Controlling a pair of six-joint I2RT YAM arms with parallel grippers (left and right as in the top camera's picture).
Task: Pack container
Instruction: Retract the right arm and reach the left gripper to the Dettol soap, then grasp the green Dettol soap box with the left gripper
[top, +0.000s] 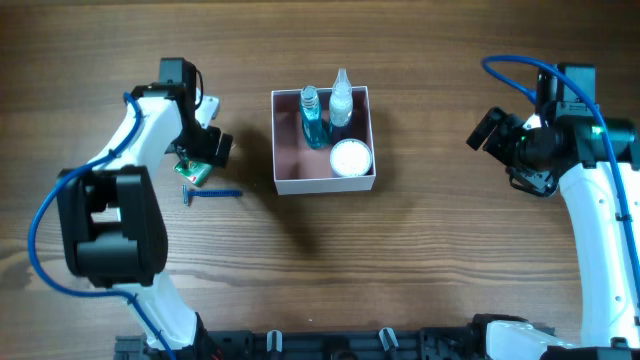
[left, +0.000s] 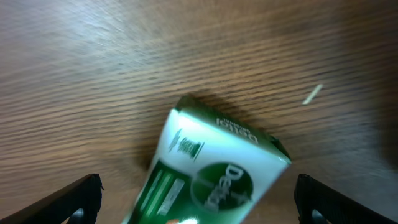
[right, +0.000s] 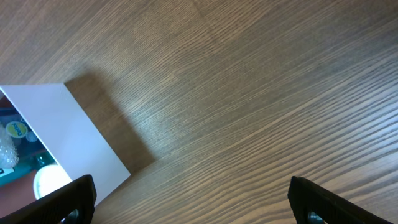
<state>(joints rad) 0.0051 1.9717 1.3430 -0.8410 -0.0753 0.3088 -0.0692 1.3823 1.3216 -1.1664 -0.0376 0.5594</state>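
The container (top: 322, 182), a square white-walled box with a dusty-pink inside, stands at the table's middle. It holds a blue bottle (top: 312, 118), a clear spray bottle (top: 341, 104) and a white round jar (top: 351, 157). Its white wall shows in the right wrist view (right: 74, 137). A green and white soap box (top: 193, 169) lies on the table left of the container. My left gripper (top: 205, 152) is open right above it, fingers either side of the box (left: 211, 174). My right gripper (top: 490, 128) is open and empty, well right of the container.
A blue razor (top: 208, 193) lies on the wood just below the soap box. A small pale sliver (left: 313, 94) lies on the table beyond the soap box. Black frame parts run along the front edge.
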